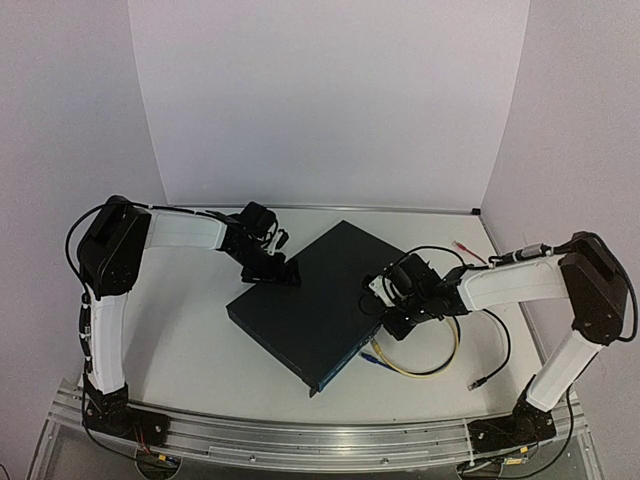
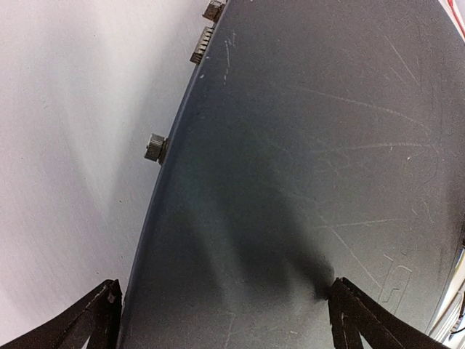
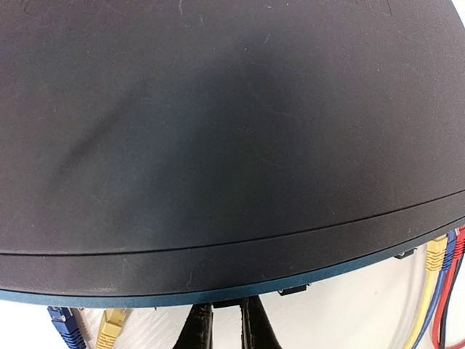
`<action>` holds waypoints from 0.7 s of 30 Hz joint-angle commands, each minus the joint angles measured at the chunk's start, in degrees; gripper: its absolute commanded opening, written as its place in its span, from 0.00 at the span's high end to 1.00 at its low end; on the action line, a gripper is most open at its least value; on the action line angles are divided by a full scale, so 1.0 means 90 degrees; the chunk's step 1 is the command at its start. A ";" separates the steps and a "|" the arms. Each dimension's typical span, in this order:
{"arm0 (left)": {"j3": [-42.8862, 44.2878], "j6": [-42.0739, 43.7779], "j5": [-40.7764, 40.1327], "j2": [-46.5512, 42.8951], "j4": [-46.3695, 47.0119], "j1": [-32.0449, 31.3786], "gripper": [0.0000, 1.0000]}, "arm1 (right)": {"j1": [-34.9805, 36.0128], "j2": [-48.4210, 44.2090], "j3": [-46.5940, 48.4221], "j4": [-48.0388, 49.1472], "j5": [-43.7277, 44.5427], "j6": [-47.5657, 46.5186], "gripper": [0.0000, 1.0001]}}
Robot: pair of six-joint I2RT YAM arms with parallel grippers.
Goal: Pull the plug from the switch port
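The switch (image 1: pixel 315 300) looks heavy, rigid; pinch the plug (hidden) by its body. Left tool (image 2: pixel 225 287) gapes empty; right tool (image 3: pixel 227 309) nearly closed, contents unseen.

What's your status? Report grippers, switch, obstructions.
Left gripper open, over the switch top. Right gripper at the switch's port edge, fingers nearly together, grasp hidden. Blue plug and yellow plug close beside it.
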 commanded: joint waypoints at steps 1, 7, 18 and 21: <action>0.0121 0.0081 -0.0147 0.0359 -0.0219 -0.0125 0.02 | 0.0065 -0.0082 -0.0174 0.0857 0.0362 0.0089 0.96; 0.0102 0.0052 -0.0377 0.0553 -0.0365 -0.0125 0.02 | 0.0062 -0.0453 -0.1041 0.2125 0.0458 0.0473 0.99; -0.0031 0.0027 -0.0554 0.0695 -0.0411 -0.0125 0.02 | 0.0054 -0.0497 -0.2317 0.4355 0.0238 0.1296 1.00; -0.0082 0.0004 -0.0656 0.0740 -0.0421 -0.0120 0.02 | 0.0019 -0.0429 -0.2501 0.4734 0.0233 0.1643 1.00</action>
